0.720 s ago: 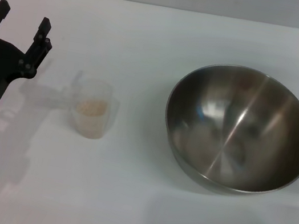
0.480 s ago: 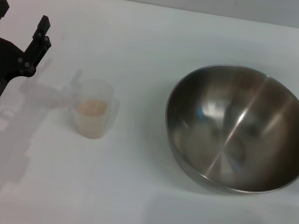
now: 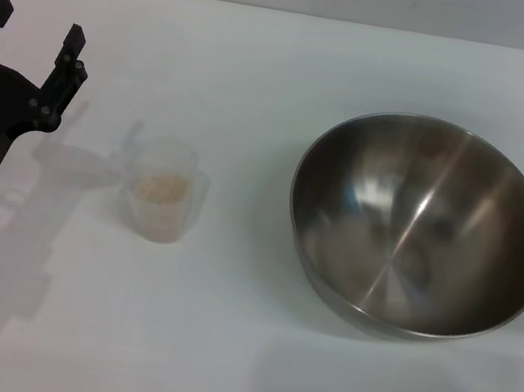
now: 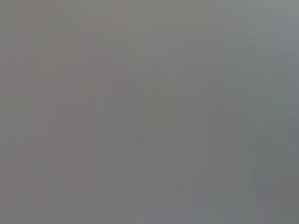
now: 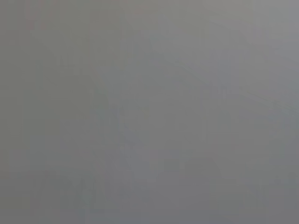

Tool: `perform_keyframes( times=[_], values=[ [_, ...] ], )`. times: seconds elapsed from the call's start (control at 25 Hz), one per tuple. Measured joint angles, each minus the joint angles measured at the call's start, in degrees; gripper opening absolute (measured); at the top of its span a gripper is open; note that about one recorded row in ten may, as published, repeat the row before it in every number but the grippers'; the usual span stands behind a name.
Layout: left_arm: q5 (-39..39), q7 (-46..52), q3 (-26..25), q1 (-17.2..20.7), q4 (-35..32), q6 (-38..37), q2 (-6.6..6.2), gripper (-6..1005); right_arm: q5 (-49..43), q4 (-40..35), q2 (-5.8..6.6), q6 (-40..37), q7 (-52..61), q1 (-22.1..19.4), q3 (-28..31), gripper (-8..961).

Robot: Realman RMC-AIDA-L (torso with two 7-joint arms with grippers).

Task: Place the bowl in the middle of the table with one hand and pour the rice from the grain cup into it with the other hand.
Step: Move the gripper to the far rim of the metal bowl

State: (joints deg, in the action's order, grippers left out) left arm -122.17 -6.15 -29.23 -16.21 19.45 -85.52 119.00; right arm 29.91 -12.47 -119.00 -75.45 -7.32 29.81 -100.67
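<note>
The steel bowl (image 3: 419,229) stands upright on the white table (image 3: 214,350), right of centre, and it holds nothing. The clear grain cup (image 3: 164,191) stands left of centre with a small heap of rice (image 3: 161,187) inside. My left gripper (image 3: 33,24) is at the left edge, open and holding nothing, well to the left of the cup and apart from it. The right gripper is out of view. Both wrist views show only plain grey.
The table's far edge (image 3: 294,12) runs across the top of the head view. Faint shadows lie on the tabletop near the right edge and below the bowl.
My left gripper has barely moved. Bowl and cup have not moved.
</note>
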Motion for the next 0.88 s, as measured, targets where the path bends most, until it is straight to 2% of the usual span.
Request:
perform_keyframes(
  times=[0.2, 0.32, 0.44, 0.48, 0.52, 0.56, 0.6, 0.64, 0.68, 0.72, 0.76, 0.8, 0.84, 0.88],
  values=[
    [0.0, -0.01, 0.03, -0.04, -0.04, -0.06, -0.05, 730, -0.05, -2.4, 0.0, -0.17, -8.08, 0.31, -0.04, 630],
    [0.0, -0.3, 0.05, -0.13, -0.18, -0.1, -0.12, 730, 0.06, -7.36, 0.1, 6.78, -8.34, 0.21, 0.54, 630],
    [0.0, -0.33, 0.04, -0.14, -0.35, -0.1, -0.16, 730, 0.0, -15.42, 0.11, 17.02, -8.27, -1.14, 1.2, 630],
    [0.0, -0.34, 0.02, -0.16, -0.46, -0.1, -0.17, 730, -0.03, -22.94, -0.05, 25.24, -8.26, -3.0, 1.1, 630],
    [0.01, -0.33, -0.05, -0.25, -0.73, -0.09, -0.18, 730, -0.03, -27.22, -0.13, 29.54, -8.24, -4.19, 0.95, 630],
    [0.01, -0.33, -0.05, -0.25, -0.73, -0.09, -0.18, 730, -0.03, -27.22, -0.13, 29.54, -8.24, -4.19, 0.95, 630],
    [0.0, -0.39, -0.15, -0.3, -0.8, -0.1, -0.18, 730, -0.05, -35.63, -0.2, 39.71, -8.18, -6.41, 0.95, 630],
    [0.0, -0.39, -0.15, -0.3, -0.8, -0.1, -0.18, 730, -0.05, -35.63, -0.2, 39.71, -8.18, -6.41, 0.95, 630],
    [0.0, -0.47, -0.29, -0.32, -0.82, -0.09, -0.18, 730, -0.05, -43.7, -0.23, 50.92, -8.17, -8.41, 1.45, 630],
    [0.0, -0.47, -0.29, -0.32, -0.82, -0.09, -0.18, 730, -0.05, -43.7, -0.23, 50.92, -8.17, -8.41, 1.45, 629],
    [0.0, -0.55, -0.71, -0.32, -0.91, -0.09, -0.17, 730, -0.06, -47.94, -0.24, 56.72, -8.16, -9.32, 2.08, 629],
    [0.0, -0.55, -1.31, -0.31, -1.1, -0.08, -0.18, 730, -0.07, -55.95, -0.34, 70.02, -8.19, -10.61, 4.17, 629],
    [0.0, -0.55, -1.31, -0.31, -1.1, -0.08, -0.18, 730, -0.07, -55.95, -0.34, 70.02, -8.19, -10.61, 4.17, 629],
    [0.01, -0.55, -1.55, -0.32, -1.26, -0.08, -0.17, 730, -0.07, -62.86, -0.33, 83.21, -8.21, -11.09, 7.24, 629]
  ],
)
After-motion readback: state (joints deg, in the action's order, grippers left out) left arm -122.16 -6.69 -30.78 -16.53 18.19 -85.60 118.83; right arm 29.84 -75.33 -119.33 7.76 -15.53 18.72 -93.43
